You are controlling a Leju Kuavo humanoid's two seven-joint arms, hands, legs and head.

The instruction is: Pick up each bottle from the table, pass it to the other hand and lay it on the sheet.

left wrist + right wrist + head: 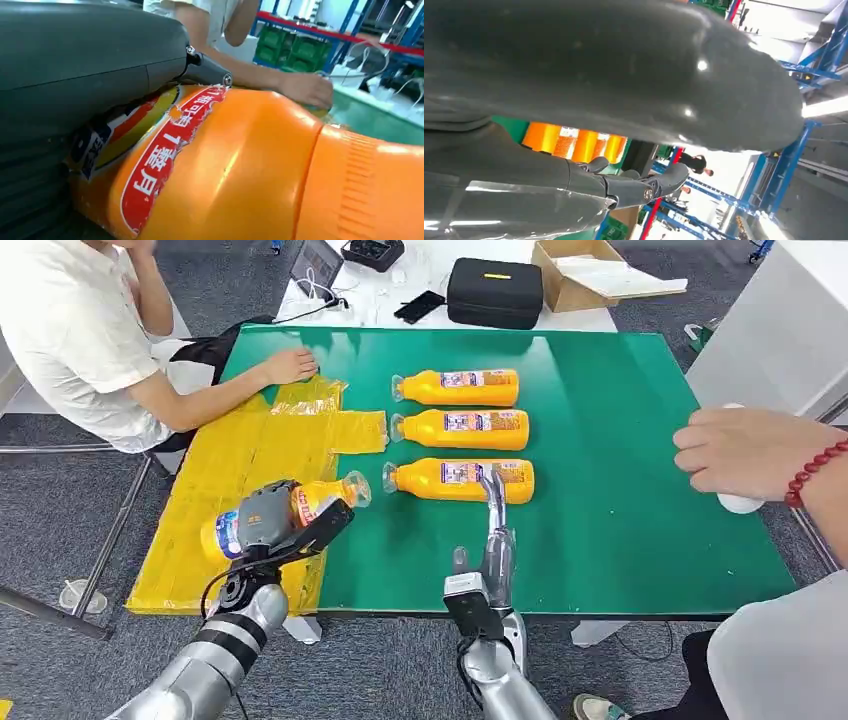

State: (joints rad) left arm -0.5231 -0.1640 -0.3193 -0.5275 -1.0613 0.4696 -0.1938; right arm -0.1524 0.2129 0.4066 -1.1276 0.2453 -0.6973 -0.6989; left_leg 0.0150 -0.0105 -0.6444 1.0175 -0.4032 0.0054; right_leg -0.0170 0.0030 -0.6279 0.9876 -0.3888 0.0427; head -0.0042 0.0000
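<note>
My left hand (275, 520) grips an orange bottle (318, 498) over the yellow sheet (235, 465), cap end pointing toward the table's middle. In the left wrist view the orange bottle (260, 170) lies right under my grey hand (90, 65). Three more orange bottles lie side by side on the green table (620, 440): a far bottle (460, 387), a middle bottle (465, 428) and a near bottle (462, 479). My right hand (495, 540) stands in front of the near bottle, fingers straight and apart, holding nothing. The right wrist view shows those fingers (644, 187) before the orange bottles (574, 142).
A person at the left rests a hand (290, 365) on the sheet's far end. Another person's hand (745, 452) with a red bead bracelet lies on the table's right side. A black case (494, 290) and a cardboard box (580, 275) stand beyond the table.
</note>
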